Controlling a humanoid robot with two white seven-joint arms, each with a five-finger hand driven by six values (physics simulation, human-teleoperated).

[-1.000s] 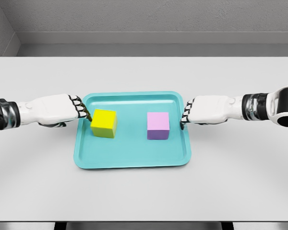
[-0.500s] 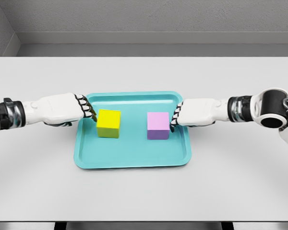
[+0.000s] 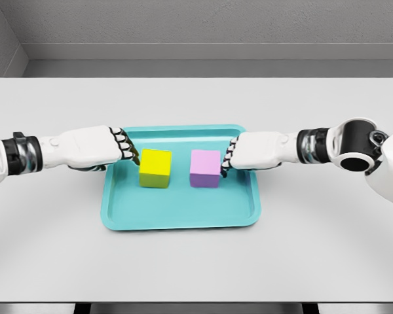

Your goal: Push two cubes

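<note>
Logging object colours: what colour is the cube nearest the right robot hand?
Pink-purple cube, clearest in the head view.

Yellow cube [image 3: 155, 168] upright, left of centre; pink cube [image 3: 205, 169] upright just right, narrow gap between

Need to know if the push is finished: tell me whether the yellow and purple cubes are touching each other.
No: a strip of teal tray floor shows between the yellow cube and the purple cube.
</note>
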